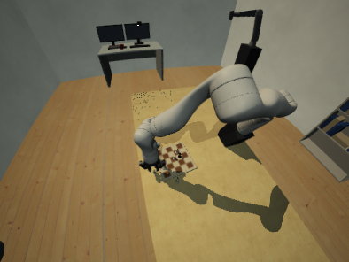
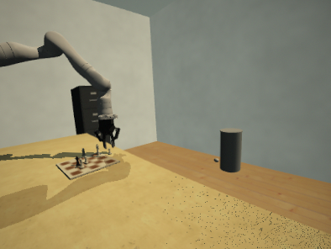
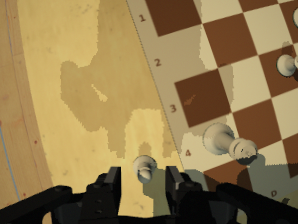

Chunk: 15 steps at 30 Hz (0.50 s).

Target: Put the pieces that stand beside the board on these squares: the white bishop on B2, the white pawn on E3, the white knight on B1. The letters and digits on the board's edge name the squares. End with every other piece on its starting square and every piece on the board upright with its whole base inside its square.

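The board (image 1: 190, 165) (image 2: 76, 172) (image 3: 202, 97) lies on the mat. A small white piece with a round head, looking like the pawn (image 3: 144, 164) (image 2: 109, 151), stands upright on the mat beside the edge with the digits. My gripper (image 3: 143, 179) (image 2: 109, 145) is partly open above it; in the wrist view the pawn shows between the fingertips, not gripped. A tall white piece (image 3: 218, 138) (image 2: 97, 149) stands on the edge square of row 4; its kind is unclear. Another white piece (image 3: 286, 65) stands further in on the board. A small piece (image 1: 177, 181) stands off the board.
A dark piece (image 1: 179, 156) (image 2: 78, 161) stands on the board. A further white piece (image 3: 296, 18) is cut off at the wrist view's right edge. The arm's shadow falls across the mat (image 1: 199, 230) and the board. A dark cylinder (image 2: 230, 151) stands on the floor far from the board.
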{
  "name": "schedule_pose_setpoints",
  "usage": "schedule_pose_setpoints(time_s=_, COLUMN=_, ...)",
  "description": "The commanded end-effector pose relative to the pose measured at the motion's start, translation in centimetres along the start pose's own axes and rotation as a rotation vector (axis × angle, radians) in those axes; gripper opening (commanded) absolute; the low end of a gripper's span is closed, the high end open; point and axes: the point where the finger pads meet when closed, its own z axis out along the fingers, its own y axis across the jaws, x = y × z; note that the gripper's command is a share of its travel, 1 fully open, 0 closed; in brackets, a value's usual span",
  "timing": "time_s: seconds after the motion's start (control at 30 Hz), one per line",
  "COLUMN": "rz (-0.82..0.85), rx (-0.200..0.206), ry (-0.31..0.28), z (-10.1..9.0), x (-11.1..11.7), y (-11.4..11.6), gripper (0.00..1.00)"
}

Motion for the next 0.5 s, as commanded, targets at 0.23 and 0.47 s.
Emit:
schedule_pose_setpoints(time_s=0.23, rz=0.0, rx=-0.001, ry=0.001, z=1.8, x=0.1, y=0.0, gripper=0.34)
schedule_pose_setpoints(time_s=0.47, rz=0.0, rx=-0.001, ry=0.001, z=2.4, x=0.1, y=0.0, gripper=0.34)
